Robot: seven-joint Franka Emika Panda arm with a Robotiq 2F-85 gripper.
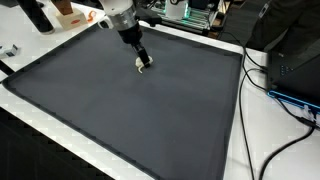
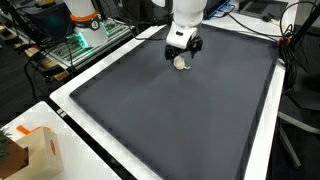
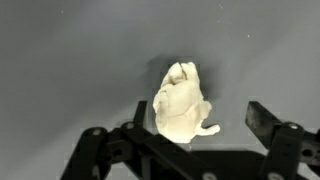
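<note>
In an exterior view, can see the tool [image 1: 143, 63] open and low over a small white toy [image 1: 145, 67], which lies on the dark grey mat [image 1: 120, 115] of the worktop, toward the mat's far edge. Again in an exterior view, toy [image 2: 182, 64] just below the tool [image 2: 182, 53]. In wrist view, toy [image 3: 180, 100] between the spread fingers [image 3: 262, 118] — close beside one, apart from the other, not gripped.

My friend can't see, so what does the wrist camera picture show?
A small cream-white lumpy object lies on a dark grey mat, between the two open sides of the black pincer at the bottom edge.
</note>
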